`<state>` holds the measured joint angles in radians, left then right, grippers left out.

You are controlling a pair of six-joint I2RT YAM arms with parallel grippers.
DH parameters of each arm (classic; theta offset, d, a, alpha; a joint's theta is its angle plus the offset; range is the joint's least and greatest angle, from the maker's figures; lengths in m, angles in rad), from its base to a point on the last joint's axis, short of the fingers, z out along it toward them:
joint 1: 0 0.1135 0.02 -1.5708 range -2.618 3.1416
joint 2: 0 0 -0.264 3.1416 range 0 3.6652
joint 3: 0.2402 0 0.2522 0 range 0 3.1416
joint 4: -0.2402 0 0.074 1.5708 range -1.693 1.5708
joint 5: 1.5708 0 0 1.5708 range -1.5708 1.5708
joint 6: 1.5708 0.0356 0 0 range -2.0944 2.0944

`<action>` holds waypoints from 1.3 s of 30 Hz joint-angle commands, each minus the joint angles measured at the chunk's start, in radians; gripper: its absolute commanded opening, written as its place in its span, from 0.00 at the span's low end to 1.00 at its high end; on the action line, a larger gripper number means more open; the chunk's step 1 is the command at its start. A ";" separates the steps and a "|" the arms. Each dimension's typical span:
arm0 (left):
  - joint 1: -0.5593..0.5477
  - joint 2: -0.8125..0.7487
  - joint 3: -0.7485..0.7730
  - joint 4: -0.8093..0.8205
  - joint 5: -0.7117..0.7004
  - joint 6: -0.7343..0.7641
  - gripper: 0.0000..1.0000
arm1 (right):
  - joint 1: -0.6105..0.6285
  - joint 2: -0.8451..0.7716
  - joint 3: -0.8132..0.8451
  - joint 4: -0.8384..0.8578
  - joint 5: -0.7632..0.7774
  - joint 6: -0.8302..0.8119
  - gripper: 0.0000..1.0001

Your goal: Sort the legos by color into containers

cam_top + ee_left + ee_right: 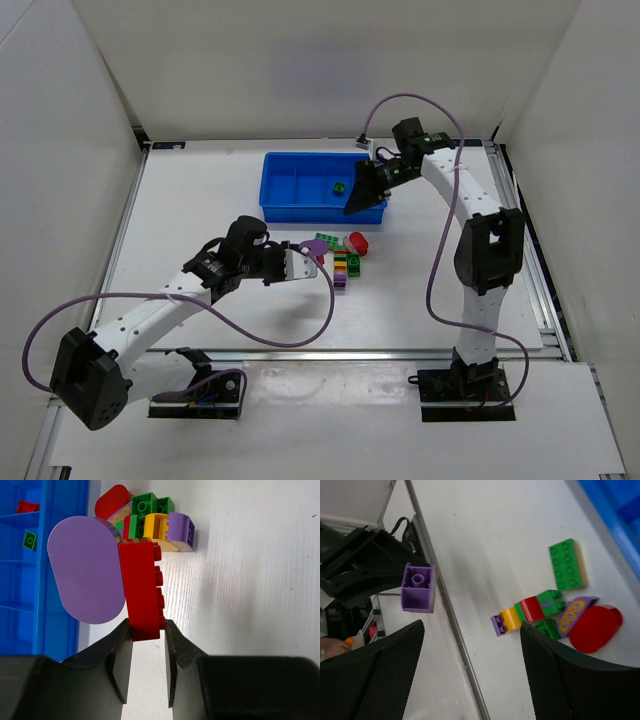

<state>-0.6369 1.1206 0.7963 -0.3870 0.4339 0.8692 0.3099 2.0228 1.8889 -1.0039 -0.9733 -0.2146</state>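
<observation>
legos [345, 262] clustered near the blue tray [290, 190]; one green brick [339, 187] inside, one red brick [144, 590] gripped.

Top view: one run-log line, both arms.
left gripper: shut on red brick | right gripper: open by blue tray | purple brick: near left gripper finger, hold unclear | green brick: in blue tray

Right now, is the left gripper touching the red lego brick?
Touching. In the left wrist view the left gripper is clamped on the near end of the red lego brick, with both fingers flush against its sides.

One tray [275, 213], two arms [150, 315], dozen-odd legos [326, 241].
</observation>
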 commanded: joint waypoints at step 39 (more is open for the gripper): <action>-0.027 0.064 0.001 0.097 0.012 0.086 0.10 | 0.255 0.090 0.099 -0.116 -0.059 -0.009 0.00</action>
<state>-0.6415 1.1900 0.7933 -0.2962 0.4030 0.9356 0.5522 2.1117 1.9362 -1.1278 -0.9882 -0.2317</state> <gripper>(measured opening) 0.384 0.417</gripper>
